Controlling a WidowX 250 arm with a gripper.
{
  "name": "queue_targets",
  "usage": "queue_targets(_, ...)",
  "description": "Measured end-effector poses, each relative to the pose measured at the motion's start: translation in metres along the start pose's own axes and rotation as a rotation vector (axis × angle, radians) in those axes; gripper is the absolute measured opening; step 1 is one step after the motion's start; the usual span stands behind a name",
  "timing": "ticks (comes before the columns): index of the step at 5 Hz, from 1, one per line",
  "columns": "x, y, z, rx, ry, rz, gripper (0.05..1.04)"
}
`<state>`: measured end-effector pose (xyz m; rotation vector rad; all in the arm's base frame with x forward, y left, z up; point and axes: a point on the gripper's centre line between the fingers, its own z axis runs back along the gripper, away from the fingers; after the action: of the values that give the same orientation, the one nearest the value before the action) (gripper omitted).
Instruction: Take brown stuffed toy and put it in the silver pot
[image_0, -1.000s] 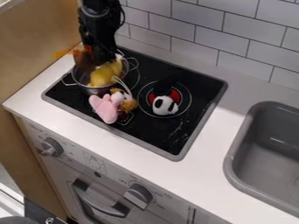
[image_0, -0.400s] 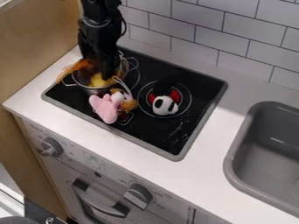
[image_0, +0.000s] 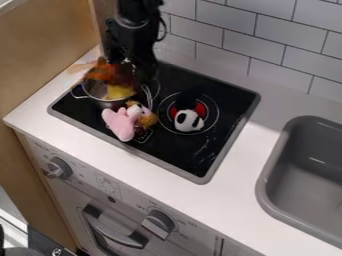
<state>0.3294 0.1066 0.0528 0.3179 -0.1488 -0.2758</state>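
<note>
We start at the black two-finger claw (image_0: 133, 70), which hangs over the far part of the silver metal pot (image_0: 101, 102). We cannot tell whether the claw is apart, together, or clamped on the toy. Directly beside it, on the view's left, is the orange-brown stuffed toy (image_0: 112, 74); the near end of the toy overlaps the claw's outline. We read its long axis as running across the view, outward from the claw, with the blurred orange end pointing left past the pot's far rim. Below the toy, within the pot, lies a soft yellow object (image_0: 120, 92). Whether the toy touches the rim or this object, we cannot determine.

We judge the current step to be placement, near completion. The toy's body is over the opening; its outer end is not. If the claw still has hold of the toy, we should release it at the pot; then we should move the claw away and leave the toy there. Caution: if we leave it with the axis laid across the rim, the outer end may drape outside or pull the toy off the far-left edge.
</note>
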Motion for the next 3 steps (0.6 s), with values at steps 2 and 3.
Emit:
queue_targets(2,0.001,-0.014,0.019,0.016,0.039,0.028,1.003)
queue_targets(3,0.000,-0.020,0.021,0.014,0.061,0.026,1.003)
